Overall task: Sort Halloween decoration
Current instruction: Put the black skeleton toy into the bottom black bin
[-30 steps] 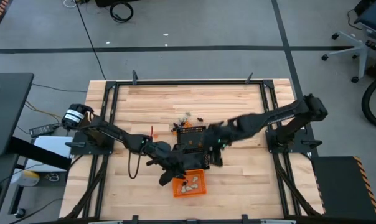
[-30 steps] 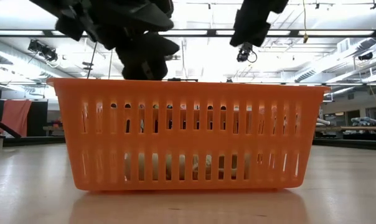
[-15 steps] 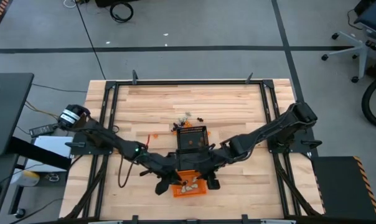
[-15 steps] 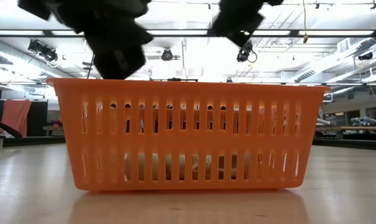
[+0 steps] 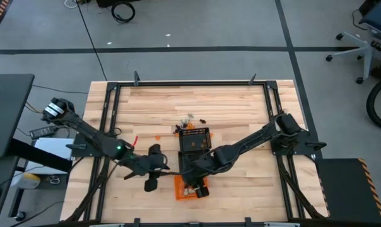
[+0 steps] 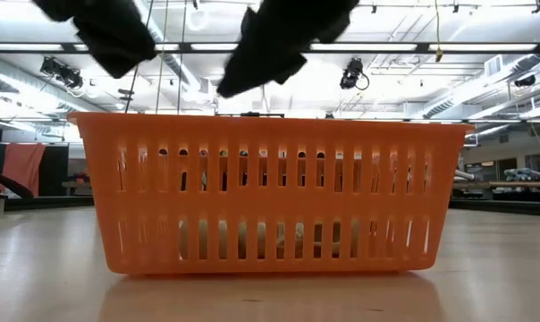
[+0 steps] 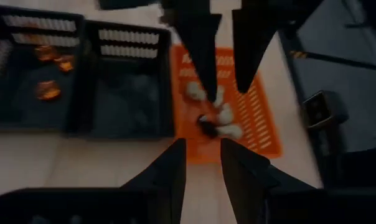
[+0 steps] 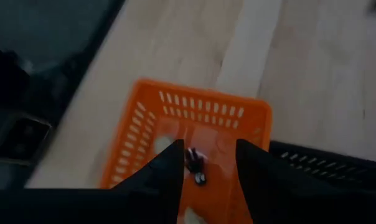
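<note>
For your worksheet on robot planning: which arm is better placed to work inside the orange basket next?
Probably the right: the right gripper hangs over the orange basket, fingers apart, while the left gripper sits beside it, off to one side.

Orange rectangular basket (image 5: 192, 188): slotted plastic, directly beneath the right pincer, just beside the left one. Two black mesh baskets (image 7: 82, 78): side by side, touching the orange one, ahead of the left pincer. Wooden table (image 5: 228, 107): underneath all.

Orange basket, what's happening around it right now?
The right end effector hangs open over the orange basket, which holds cream-white trinkets and a black trinket. The left end effector, fingers apart and empty, sits to the basket's left. Orange trinkets lie in a black mesh basket.
</note>
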Tool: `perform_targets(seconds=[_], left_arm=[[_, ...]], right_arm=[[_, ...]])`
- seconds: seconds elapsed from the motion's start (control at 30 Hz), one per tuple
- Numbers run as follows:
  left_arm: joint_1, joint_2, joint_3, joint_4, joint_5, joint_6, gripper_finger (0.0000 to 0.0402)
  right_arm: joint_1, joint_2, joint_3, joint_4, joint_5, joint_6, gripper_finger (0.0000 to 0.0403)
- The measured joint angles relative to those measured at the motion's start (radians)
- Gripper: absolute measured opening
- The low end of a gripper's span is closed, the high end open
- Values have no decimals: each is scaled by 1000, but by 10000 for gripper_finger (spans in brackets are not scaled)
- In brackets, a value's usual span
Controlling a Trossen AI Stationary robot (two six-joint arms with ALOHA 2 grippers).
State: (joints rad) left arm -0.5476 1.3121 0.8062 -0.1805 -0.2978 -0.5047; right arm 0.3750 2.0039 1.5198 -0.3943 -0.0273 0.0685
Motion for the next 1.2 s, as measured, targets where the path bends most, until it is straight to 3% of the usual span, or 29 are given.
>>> perform_targets(seconds=[0.2, 0.33, 0.57, 0.73, 0.87, 1.2], left_arm=[[-54, -64, -73, -11, -131, -54, 105], [-70, -80, -100, -6, -205, -108, 105], [-71, -88, -100, -5, -243, -122, 105], [-71, -120, -100, -31, -346, -135, 105], [-73, -131, -100, -42, -404, -136, 105], [-80, -131, -101, -68, -405, -187, 105]], right_arm=[[-5, 38, 17, -35, -6, -85, 148], [-9, 57, 17, -37, -77, -120, 148], [-41, 73, 17, -17, -157, -229, 148], [-47, 75, 16, -17, -201, -346, 148], [-41, 101, 13, -3, -170, -403, 148], [-31, 147, 14, 45, -59, -592, 148]])
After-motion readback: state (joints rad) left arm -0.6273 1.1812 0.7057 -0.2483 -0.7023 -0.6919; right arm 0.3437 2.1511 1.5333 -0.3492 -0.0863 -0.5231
